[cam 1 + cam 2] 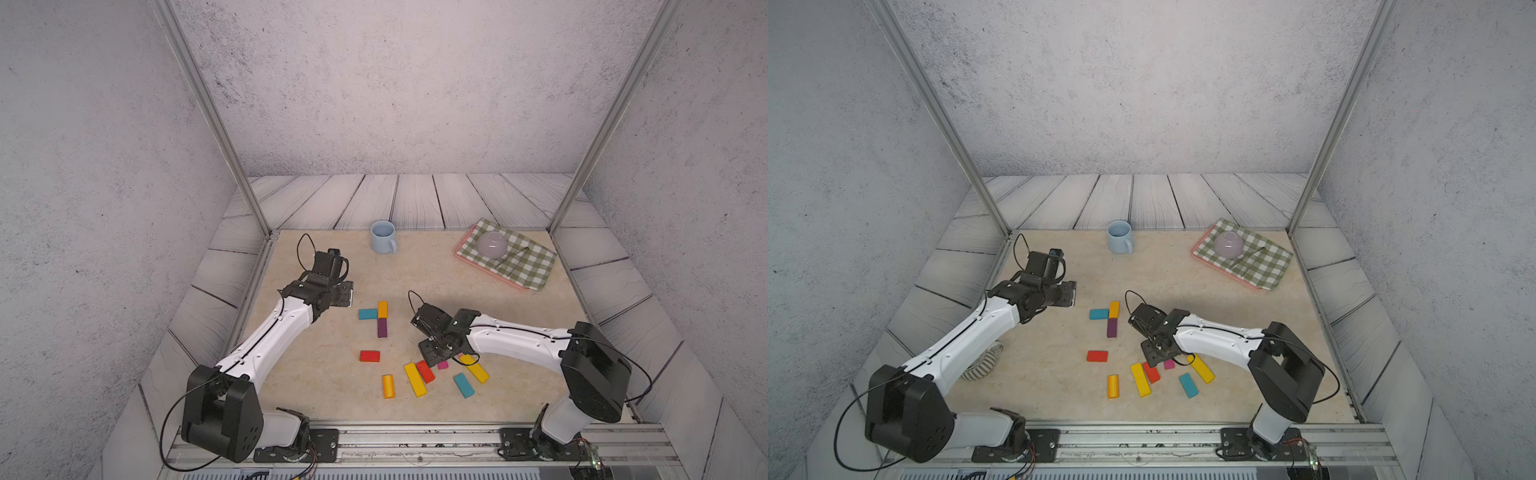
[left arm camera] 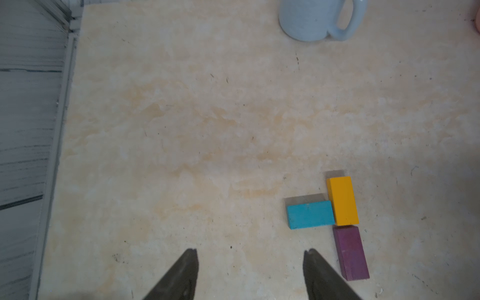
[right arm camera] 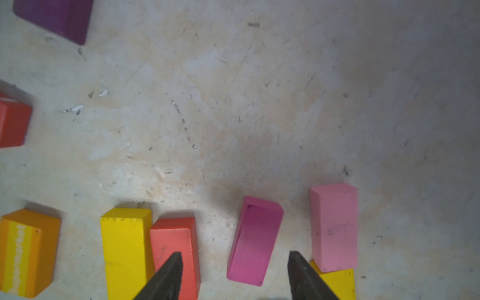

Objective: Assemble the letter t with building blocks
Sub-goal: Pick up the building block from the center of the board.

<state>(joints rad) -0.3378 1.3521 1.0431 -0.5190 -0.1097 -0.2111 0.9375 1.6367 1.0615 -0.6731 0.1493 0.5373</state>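
Three building blocks lie joined in mid-table: a teal block (image 1: 368, 313) (image 2: 310, 214), an orange block (image 1: 382, 309) (image 2: 342, 200) and a purple block (image 1: 382, 327) (image 2: 350, 252). My left gripper (image 1: 347, 294) (image 2: 250, 253) hovers to their left, open and empty. Nearer the front lie a red block (image 1: 369, 356), a striped orange block (image 1: 388, 386), a long yellow block (image 1: 414, 379), another red block (image 1: 425, 371) (image 3: 176, 241), a magenta block (image 1: 443, 365) (image 3: 255, 241), a second long yellow block (image 1: 475, 368) and a second teal block (image 1: 464, 385). My right gripper (image 1: 436, 355) (image 3: 236, 255) is open, its fingers either side of the magenta block. A pink block (image 3: 333, 226) rests against the second yellow one.
A light-blue mug (image 1: 383, 237) (image 2: 317, 18) stands at the back. At the back right a checked cloth (image 1: 523, 266) on a pink tray carries an upturned bowl (image 1: 492, 244). A striped cloth (image 1: 984, 365) lies under my left arm. Metal posts mark the back corners.
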